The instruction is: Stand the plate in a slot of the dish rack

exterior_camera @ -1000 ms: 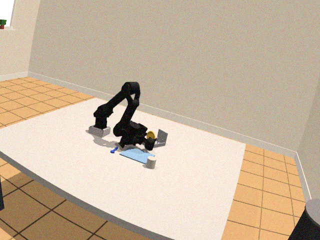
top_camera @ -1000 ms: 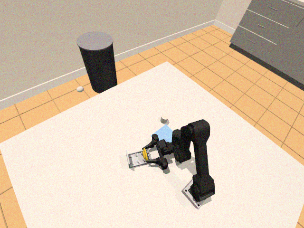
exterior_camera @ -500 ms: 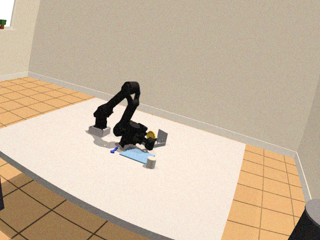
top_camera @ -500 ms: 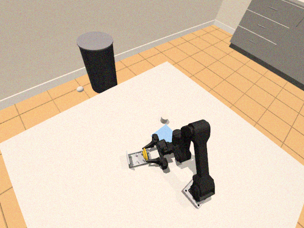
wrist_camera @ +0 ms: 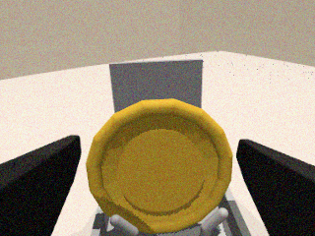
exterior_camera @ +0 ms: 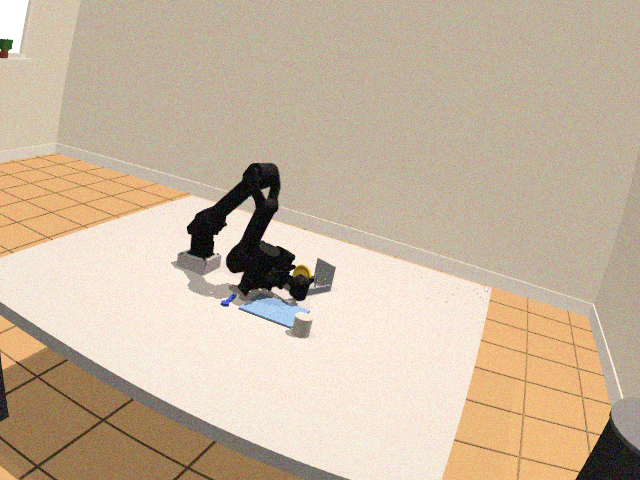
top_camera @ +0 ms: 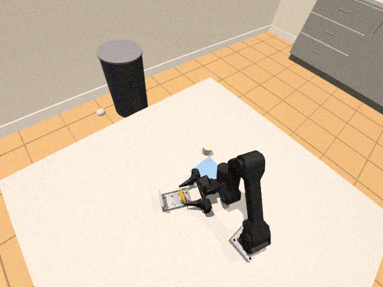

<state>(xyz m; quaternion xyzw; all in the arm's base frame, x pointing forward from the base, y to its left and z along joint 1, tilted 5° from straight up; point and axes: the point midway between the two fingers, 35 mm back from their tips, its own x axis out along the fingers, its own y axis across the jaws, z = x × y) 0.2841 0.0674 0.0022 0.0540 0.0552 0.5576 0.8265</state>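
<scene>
The yellow plate (top_camera: 182, 195) (exterior_camera: 301, 271) (wrist_camera: 161, 169) stands on edge in the grey dish rack (top_camera: 163, 202) (exterior_camera: 324, 274) (wrist_camera: 157, 84), its face towards the wrist camera. Its lower edge is down by two grey rail posts in the wrist view; which slot it is in I cannot tell. My gripper (top_camera: 182, 194) (wrist_camera: 160, 146) is open, one finger on each side of the plate. A narrow gap shows between each finger and the rim. The rack's tall end panel rises beyond the plate. The plate's very bottom is partly hidden by the posts.
A light blue flat board (top_camera: 206, 167) (exterior_camera: 273, 311) lies beside the gripper, with a whitish cylinder (top_camera: 206, 150) (exterior_camera: 302, 325) at its far corner. A small blue spoon-like item (exterior_camera: 228, 300) lies near the board. A black bin (top_camera: 126, 83) stands beyond the table edge.
</scene>
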